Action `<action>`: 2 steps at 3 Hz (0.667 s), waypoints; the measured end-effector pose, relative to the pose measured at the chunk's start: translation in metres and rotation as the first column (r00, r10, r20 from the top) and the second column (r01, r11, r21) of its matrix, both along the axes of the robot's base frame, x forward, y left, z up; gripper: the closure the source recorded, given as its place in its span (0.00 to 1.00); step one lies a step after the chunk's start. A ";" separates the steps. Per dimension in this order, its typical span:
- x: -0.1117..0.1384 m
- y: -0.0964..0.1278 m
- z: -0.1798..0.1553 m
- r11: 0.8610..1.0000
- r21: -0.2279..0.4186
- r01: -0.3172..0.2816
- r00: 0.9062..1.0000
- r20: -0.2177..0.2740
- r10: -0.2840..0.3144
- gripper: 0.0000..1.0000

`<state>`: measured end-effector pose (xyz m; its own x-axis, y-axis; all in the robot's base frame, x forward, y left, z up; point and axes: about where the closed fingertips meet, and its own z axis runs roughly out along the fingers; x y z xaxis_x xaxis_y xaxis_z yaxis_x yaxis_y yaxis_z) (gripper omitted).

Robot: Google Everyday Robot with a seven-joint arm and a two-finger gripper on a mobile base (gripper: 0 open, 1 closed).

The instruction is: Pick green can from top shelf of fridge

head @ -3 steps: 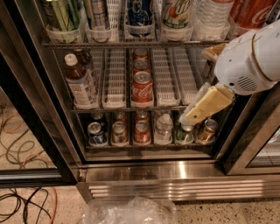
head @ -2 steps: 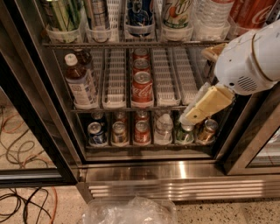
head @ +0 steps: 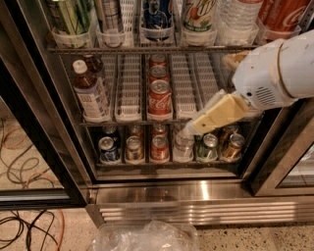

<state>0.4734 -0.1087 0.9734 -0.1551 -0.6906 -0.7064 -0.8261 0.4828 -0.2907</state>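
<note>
Three wire racks show inside the fridge, which stands on a speckled floor with its black door frame open and a brushed-steel louvred base below. Loose cables trail across the floor on the left, and a crumpled clear plastic bag lies in front of the base.

On the top shelf, in the far-left white tray, stands the green can, upright, its top cut off from sight. Along the same row to its right are a silver can, a blue can, a white-and-green can, a clear water bottle and a red cola can. The rack below holds a brown bottle with a white cap and a lane of red cola cans; the lowest rack carries a row of short cans.

The white arm reaches in from the right, covering the right end of the middle rack. Its beige gripper points down and left, its tip in front of the edge between the middle and lowest racks. It holds nothing that I can see, and whether it is open or closed I cannot tell. It is well apart from the green can.
</note>
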 end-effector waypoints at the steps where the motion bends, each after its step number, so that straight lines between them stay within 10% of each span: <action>1: 0.012 0.036 0.010 0.981 0.188 0.043 0.998 0.040 -0.051 0.00; 2: 0.026 0.069 0.016 0.944 0.328 0.043 0.991 0.109 -0.083 0.00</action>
<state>0.4997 -0.0399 0.9890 -0.0919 -0.4128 -0.9062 -0.7596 0.6175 -0.2043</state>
